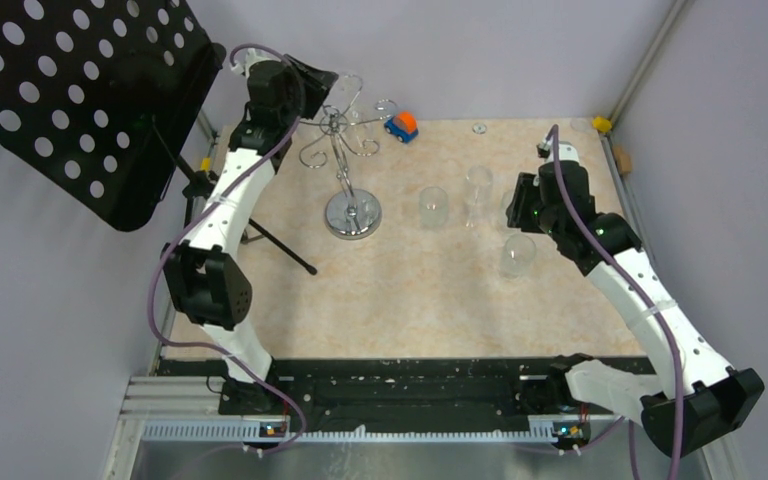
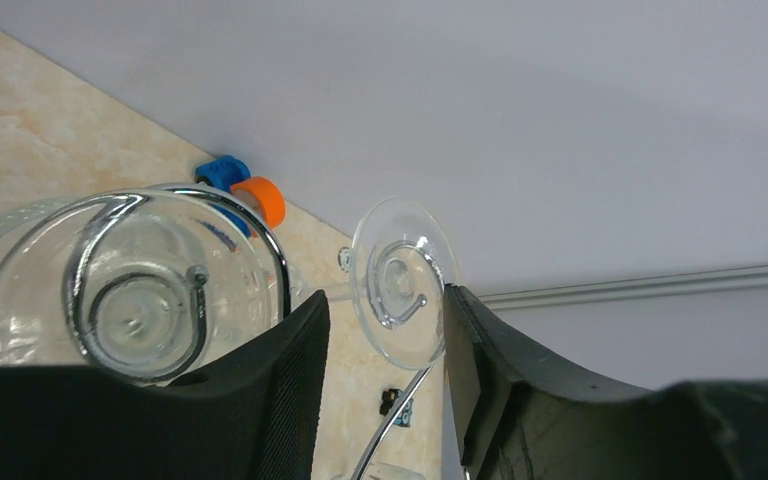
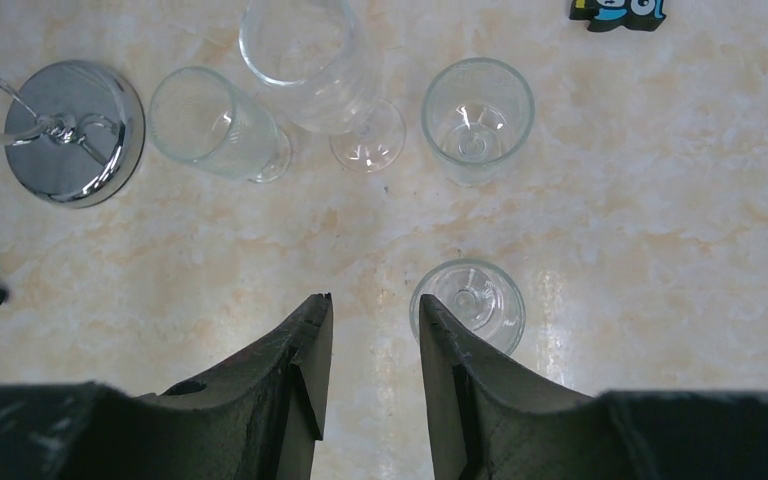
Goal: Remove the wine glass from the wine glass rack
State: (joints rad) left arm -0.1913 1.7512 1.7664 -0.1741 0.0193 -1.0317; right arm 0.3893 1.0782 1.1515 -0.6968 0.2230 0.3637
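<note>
The chrome wine glass rack [image 1: 345, 135] stands on its round disc base [image 1: 352, 215] at the back left of the table. A clear wine glass [image 1: 348, 96] hangs upside down from one scroll-ended arm. In the left wrist view its round foot [image 2: 405, 280] rests on the scroll between my fingers. My left gripper [image 2: 386, 297] is open around that foot, with the right finger [image 2: 480, 350] at the foot's edge and the left finger apart from it. A second, nearer glass foot [image 2: 130, 290] hangs on another scroll. My right gripper [image 3: 375, 300] is open and empty above the table.
Several glasses stand on the table right of the rack base [image 3: 75, 130], one [image 3: 470, 300] just beside my right fingertip. A blue and orange toy car [image 1: 401, 125] sits at the back. A black perforated music stand [image 1: 80, 100] on a tripod stands at the left.
</note>
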